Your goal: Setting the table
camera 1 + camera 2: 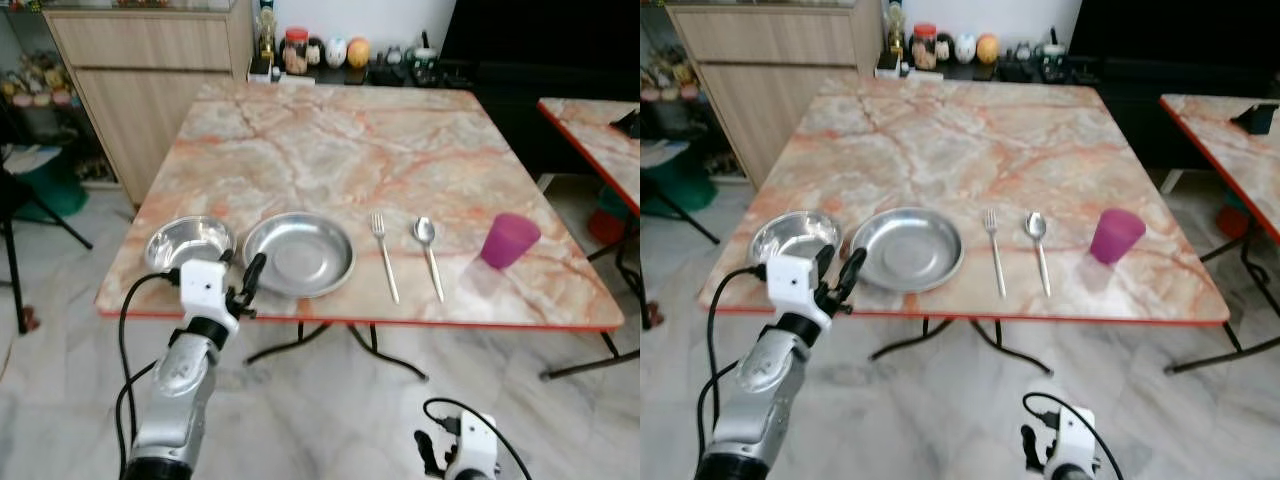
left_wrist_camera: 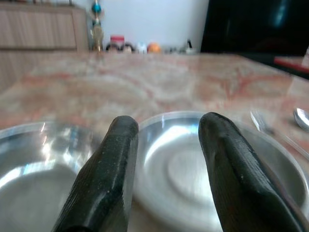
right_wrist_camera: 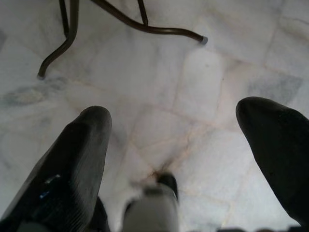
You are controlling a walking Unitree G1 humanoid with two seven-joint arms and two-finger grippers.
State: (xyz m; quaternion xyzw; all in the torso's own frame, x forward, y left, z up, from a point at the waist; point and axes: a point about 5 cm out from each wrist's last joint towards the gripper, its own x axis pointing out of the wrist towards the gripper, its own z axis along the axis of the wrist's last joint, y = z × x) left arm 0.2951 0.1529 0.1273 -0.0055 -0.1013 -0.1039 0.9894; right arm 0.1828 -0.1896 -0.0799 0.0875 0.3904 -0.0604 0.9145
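1. Left eye view: square orange-veined marble table (image 1: pixel 330 140) with a red edge, carrying a place setting lined up along its near edge.
2. From the robot's left to right: small shiny steel bowl (image 1: pixel 189 243), then round flat steel plate (image 1: pixel 299 253) just beside it, rims nearly touching; slim steel fork (image 1: pixel 384 255), steel spoon (image 1: pixel 429 254), translucent pink plastic cup (image 1: pixel 509 240).
3. Fork and spoon parallel, handles toward the near edge, laid apart from each other and beside the plate as for a diner seated on this side.
4. Left gripper (image 1: pixel 240 280) raised at the table's near edge, black fingers parted a little and holding nothing, aimed at the seam between bowl and plate.
5. Left wrist view: both fingers (image 2: pixel 108 169) framing the plate's near rim, bowl off to one side. Whether lined up for nudging or gripping one of the two dishes, and which one, or drawing back from them, unclear.
6. Right gripper (image 3: pixel 171 159) hanging low over the pale marble floor (image 3: pixel 159 87), fingers spread wide, idle, dark metal table leg (image 3: pixel 67 34) beyond.
7. Jars and ornaments (image 1: pixel 320 50) bunched on the far side by the wall, well apart from the setting.
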